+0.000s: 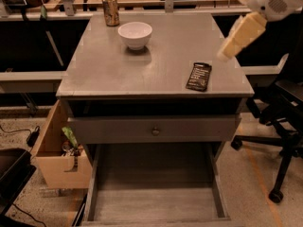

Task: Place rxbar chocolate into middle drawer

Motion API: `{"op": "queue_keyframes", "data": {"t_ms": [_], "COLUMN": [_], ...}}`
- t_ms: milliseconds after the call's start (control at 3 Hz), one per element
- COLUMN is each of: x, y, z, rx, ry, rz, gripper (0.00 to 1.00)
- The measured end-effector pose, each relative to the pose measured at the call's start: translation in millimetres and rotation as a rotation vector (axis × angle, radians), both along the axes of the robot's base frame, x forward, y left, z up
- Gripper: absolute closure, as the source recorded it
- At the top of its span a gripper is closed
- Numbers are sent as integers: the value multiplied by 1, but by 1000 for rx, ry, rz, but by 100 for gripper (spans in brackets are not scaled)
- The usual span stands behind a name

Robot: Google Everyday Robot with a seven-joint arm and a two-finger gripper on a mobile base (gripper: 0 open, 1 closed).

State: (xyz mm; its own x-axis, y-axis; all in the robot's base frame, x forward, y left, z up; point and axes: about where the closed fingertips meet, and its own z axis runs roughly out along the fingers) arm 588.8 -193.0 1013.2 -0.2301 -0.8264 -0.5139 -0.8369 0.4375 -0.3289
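The rxbar chocolate (199,76), a flat black wrapper with white lettering, lies on the grey cabinet top (142,65) near its right front corner. My gripper (224,55) is at the end of the cream-coloured arm at the upper right. It hangs above the top's right edge, just up and right of the bar and apart from it. The middle drawer (156,200) is pulled out at the bottom, a wide grey tray with nothing on its floor. Above it is a grey drawer front with a round knob (155,131).
A white bowl (135,33) and a gold drink can (111,9) stand at the back of the top. A light tan wooden box (59,157) sits to the cabinet's left. A black office chair (284,122) is on the right.
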Motion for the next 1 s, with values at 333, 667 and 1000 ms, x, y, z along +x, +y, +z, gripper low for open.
{"op": "queue_keyframes", "data": {"t_ms": [333, 667, 1000], "x": [37, 50, 51], "y": [4, -10, -12], "z": [15, 20, 17], "rx": [45, 43, 85], "ry": [11, 22, 49], "rz": [-141, -336, -423], "gripper": [0, 0, 0]}}
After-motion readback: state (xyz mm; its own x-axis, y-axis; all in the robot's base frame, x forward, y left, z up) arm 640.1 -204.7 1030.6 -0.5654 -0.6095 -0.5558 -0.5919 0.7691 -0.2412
